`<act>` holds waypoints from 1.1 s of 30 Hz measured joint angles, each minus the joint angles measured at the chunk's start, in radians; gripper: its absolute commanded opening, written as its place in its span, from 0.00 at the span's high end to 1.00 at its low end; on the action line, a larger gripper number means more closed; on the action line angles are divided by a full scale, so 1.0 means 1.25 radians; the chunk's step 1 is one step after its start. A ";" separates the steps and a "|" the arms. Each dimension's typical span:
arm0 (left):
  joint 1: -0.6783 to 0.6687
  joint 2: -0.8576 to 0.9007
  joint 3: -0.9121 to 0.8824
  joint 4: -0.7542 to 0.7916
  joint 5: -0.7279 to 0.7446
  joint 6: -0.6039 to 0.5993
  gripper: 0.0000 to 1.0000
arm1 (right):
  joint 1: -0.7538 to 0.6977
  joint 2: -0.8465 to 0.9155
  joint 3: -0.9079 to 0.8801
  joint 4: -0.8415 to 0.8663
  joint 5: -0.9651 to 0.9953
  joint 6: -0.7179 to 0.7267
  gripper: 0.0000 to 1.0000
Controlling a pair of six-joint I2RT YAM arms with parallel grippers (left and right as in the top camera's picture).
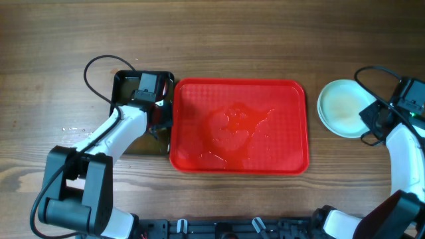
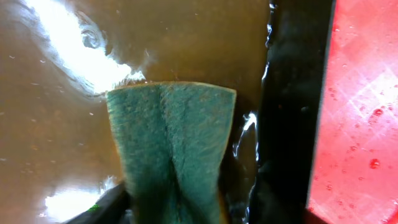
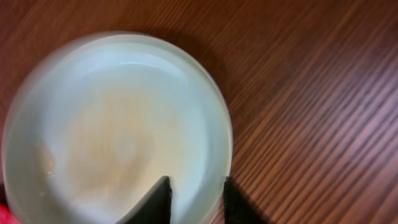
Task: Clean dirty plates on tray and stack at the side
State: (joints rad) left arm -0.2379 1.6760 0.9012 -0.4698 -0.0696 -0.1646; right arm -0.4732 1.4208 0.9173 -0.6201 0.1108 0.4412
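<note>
L gripper [image 2: 171, 214] was opening around a green sponge [image 2: 168, 143], creased down its middle, over the black tray [image 1: 123, 83], whose base was wet. Red tray [image 1: 292, 93] lay mid-tabletop [image 1: 265, 40] w/ a film of water and drops on its base. Plates [image 1: 342, 106] sat stacked on the tabletop near the tray's right side, not touching it. R gripper [image 3: 196, 199] was opening above the top plate's rim, with nothing pinched. Top plate's centre looked faintly tan.
</note>
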 measured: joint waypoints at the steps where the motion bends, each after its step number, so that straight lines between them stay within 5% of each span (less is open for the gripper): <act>1: 0.000 0.000 0.000 0.000 -0.001 -0.001 0.29 | 0.000 0.005 0.000 0.000 -0.016 0.001 0.58; 4: 0.005 0.000 0.000 0.000 -0.010 -0.002 0.24 | 0.000 0.009 0.000 0.004 -0.089 -0.021 0.53; 10: 0.009 -0.042 -0.001 0.001 -0.015 -0.019 0.00 | 0.012 0.009 0.000 -0.010 -0.323 -0.147 0.15; 16: 0.014 -0.171 -0.001 -0.034 0.036 -0.090 0.00 | 0.164 -0.031 0.000 -0.028 -0.357 -0.216 0.00; 27: 0.036 -0.433 -0.001 -0.254 0.097 -0.155 0.00 | 0.376 -0.204 -0.001 -0.168 -0.268 -0.274 0.00; 33: 0.036 -0.697 -0.097 -0.276 0.096 -0.166 0.00 | 0.428 -0.541 -0.052 -0.188 -0.231 -0.278 0.00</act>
State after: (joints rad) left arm -0.1932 0.8047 0.7799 -0.8150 0.0509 -0.3725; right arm 0.0612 0.7444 0.8524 -0.8555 -0.1780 0.0933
